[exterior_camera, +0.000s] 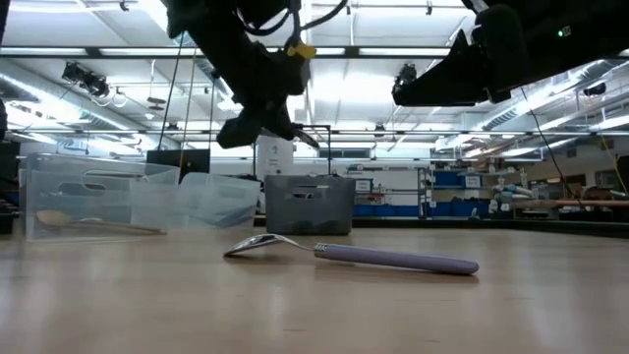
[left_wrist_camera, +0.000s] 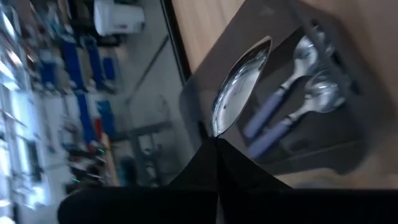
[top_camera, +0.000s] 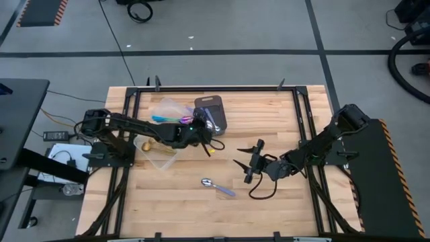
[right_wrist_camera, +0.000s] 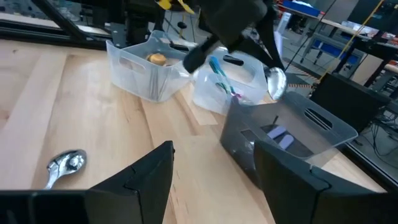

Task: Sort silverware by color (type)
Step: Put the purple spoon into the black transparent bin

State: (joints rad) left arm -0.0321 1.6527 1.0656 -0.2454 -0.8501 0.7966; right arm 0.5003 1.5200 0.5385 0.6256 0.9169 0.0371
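Silver spoon (left_wrist_camera: 239, 87) pinched at the neck by the left end effector (top_camera: 199, 136), fingers fully shut on it, bowl sticking out fwd. It hangs over the near edge of the dark grey bin (top_camera: 213, 115), so judged next move is a short drop straight in; spoon's long axis runs roughly along the arm's reach, bowl toward the bin. Left wrist view shows the bin already has at least two silver-bowled spoons w/ lavender handles (left_wrist_camera: 292, 112).

Right end effector (top_camera: 253, 162) hovers mid-bench w/ fingers part open, holding nothing. Last loose piece, a lavender-handled spoon (top_camera: 218, 186), lies flat on the bench (top_camera: 282, 208) near and a bit left of it in the high view, handle toward the right arm's side, long axis slanted. Right arm is clearly nearer to it than the left, so that pick probably falls to the right.

Containers: clear tub (top_camera: 158, 153) by the left arm holds a gold spoon (top_camera: 146, 144); second clear tub (top_camera: 171, 111) behind it holds teal-handled, purple-bowled spoons (top_camera: 169, 119). Grey bin sits just beside that one.
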